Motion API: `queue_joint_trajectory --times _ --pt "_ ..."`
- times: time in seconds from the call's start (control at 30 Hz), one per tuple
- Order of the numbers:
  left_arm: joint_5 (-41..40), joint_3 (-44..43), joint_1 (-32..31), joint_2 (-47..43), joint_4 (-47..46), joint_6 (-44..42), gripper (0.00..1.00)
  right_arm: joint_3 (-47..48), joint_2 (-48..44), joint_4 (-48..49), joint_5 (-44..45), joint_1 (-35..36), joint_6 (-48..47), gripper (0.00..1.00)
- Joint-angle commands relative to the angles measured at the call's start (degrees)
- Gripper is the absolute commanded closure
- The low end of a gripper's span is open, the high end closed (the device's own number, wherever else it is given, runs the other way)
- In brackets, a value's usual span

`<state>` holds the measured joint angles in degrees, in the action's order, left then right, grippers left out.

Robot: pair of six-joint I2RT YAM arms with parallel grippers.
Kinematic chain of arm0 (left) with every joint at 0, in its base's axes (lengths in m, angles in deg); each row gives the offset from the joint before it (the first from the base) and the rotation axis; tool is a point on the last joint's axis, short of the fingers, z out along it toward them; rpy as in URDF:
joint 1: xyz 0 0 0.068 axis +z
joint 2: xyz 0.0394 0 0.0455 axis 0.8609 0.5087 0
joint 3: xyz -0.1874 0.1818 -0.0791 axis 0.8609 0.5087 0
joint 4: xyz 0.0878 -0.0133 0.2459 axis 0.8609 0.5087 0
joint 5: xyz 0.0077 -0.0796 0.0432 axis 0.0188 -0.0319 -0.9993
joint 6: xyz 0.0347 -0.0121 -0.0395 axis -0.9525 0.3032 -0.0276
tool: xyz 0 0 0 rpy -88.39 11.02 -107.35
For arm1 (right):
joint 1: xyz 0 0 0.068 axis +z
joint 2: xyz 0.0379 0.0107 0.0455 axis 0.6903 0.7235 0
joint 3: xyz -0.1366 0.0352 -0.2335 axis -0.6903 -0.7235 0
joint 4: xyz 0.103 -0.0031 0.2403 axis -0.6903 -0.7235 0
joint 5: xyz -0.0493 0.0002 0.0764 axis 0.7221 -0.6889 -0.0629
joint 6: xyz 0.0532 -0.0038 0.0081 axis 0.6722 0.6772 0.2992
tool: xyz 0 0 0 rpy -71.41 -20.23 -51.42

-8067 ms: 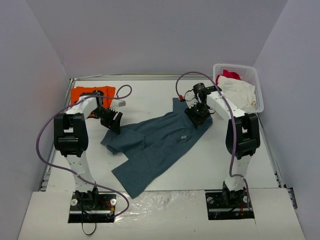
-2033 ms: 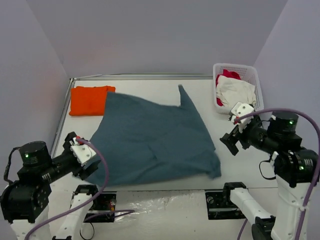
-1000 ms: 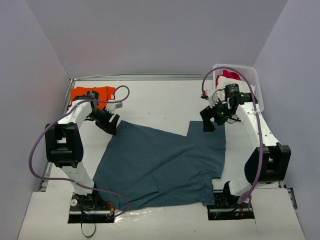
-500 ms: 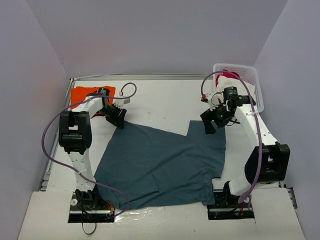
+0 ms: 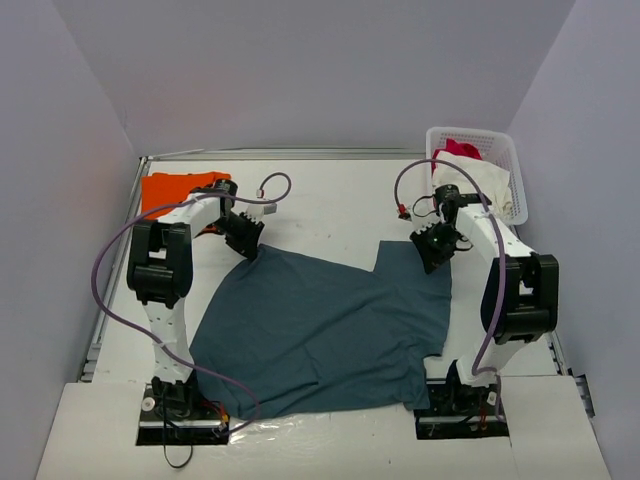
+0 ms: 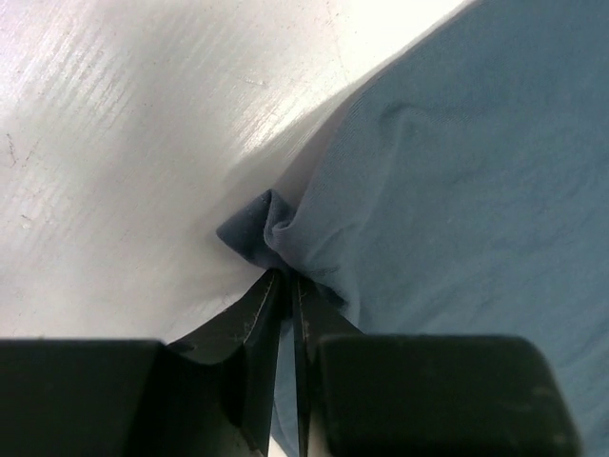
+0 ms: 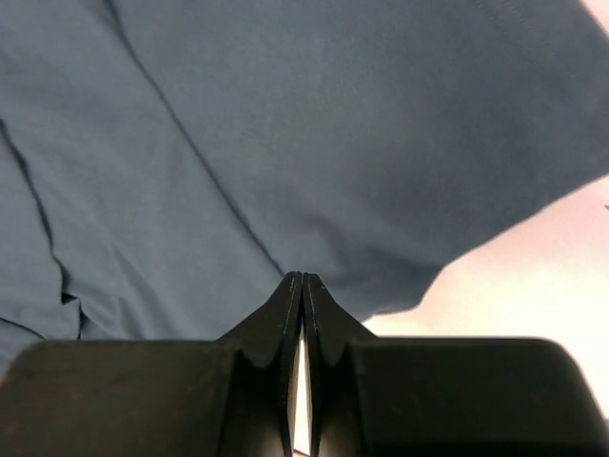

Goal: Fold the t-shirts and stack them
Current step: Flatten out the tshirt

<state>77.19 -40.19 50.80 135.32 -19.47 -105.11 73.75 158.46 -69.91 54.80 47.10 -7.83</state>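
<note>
The orange t-shirt (image 5: 175,185) lies folded in the table's (image 5: 330,205) far left corner. Just beside it, the left gripper (image 6: 284,276) is clamped on the puckered far left corner of the slate-blue t-shirt (image 5: 320,330). That shirt is plain and lies spread mostly flat across the middle, with a few creases. On its far right corner the right gripper (image 7: 302,278) has its fingers together, tips on the cloth; whether any cloth is caught cannot be told.
</note>
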Motion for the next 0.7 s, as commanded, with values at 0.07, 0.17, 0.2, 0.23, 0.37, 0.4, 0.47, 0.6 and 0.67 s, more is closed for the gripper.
queue_joint_trajectory --times 0.07,0.17,0.2,0.23,0.37,0.4,0.47,0.6,0.67 --pt "-6.3 1.6 0.2 1.5 -0.2 1.6 0.97 1.0 4.6 -0.5 1.8 0.3 -0.4 1.0" --pt "-6.9 2.1 0.2 1.7 -0.6 2.0 0.98 2.4 8.2 -0.1 1.9 0.5 -0.5 1.0" --pt "-6.9 2.3 0.2 1.7 -0.7 2.1 0.98 2.8 9.9 0.0 1.9 0.6 -0.5 1.0" --pt "-7.1 2.5 0.2 1.6 -1.3 2.3 0.98 3.1 10.6 0.1 1.9 0.7 -0.4 1.0" --pt "-10.4 3.7 0.3 1.2 -3.8 4.2 0.98 5.3 14.1 0.5 1.9 1.4 -0.3 1.0" --pt "-11.0 4.2 0.3 1.0 -4.3 4.5 0.97 5.7 15.5 0.6 1.9 1.7 -0.2 1.0" --pt "-11.9 4.6 0.4 0.7 -5.7 5.6 0.98 7.6 17.0 0.7 1.9 2.0 0.3 1.0" --pt "-16.9 5.5 0.9 0.0 -8.6 7.7 0.98 11.6 21.8 0.8 2.0 3.2 1.0 1.0" --pt "-19.0 5.7 1.1 0.2 -10.4 8.8 0.98 14.7 24.1 0.8 2.4 3.6 1.8 1.0"
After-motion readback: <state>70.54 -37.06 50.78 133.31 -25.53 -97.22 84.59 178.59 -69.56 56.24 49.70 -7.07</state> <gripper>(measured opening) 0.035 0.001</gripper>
